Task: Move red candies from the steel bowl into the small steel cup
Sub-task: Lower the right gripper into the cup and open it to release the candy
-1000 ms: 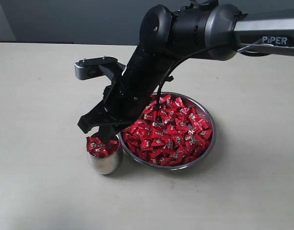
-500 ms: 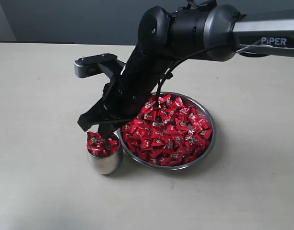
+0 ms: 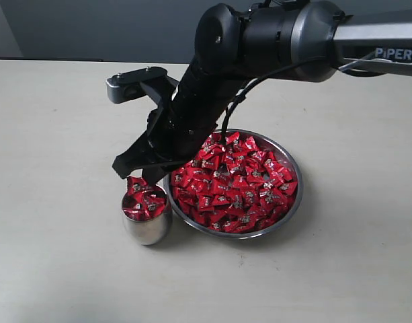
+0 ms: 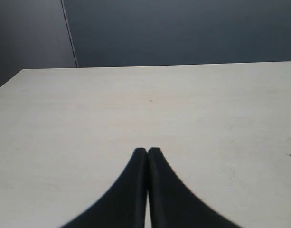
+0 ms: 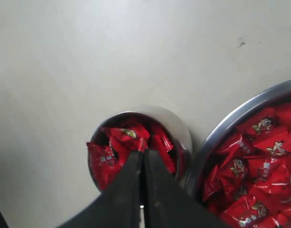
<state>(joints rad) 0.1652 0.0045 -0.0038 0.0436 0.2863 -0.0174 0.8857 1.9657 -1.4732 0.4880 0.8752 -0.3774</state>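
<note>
White lettering (image 3: 392,54) reading "PIPER" is showing on the grey link of the right arm (image 3: 259,40), which is running off the edge of the exterior view. Each of the candies (image 3: 236,182) is carrying a small white-grey mark. In the right wrist view it is looking like a tiny figure on the wrappers (image 5: 261,126), and any writing around it is too small to read.

The candies are filling the bowl (image 3: 294,205) in a heap. More of them (image 5: 114,142) are crowding the cup (image 3: 146,229) up to its rim, with one poking above it. The cup is standing upright on the table (image 3: 58,148), just beside the bowl.

The right claw (image 5: 143,153) is hanging directly over the cup's mouth, its two fingers pressed together, with a red candy pinched by its wrapper between the tips. In the exterior view the right claw (image 3: 146,173) is sitting just above the cup, and the arm is hiding the bowl's far rim and part of the heap. The right wrist view is cutting off most of the bowl (image 5: 230,124).

The left claw (image 4: 147,152) is out of the exterior view. Its own camera is showing its fingers closed tip to tip over bare table (image 4: 136,99), with a dark wall (image 4: 183,28) behind.
</note>
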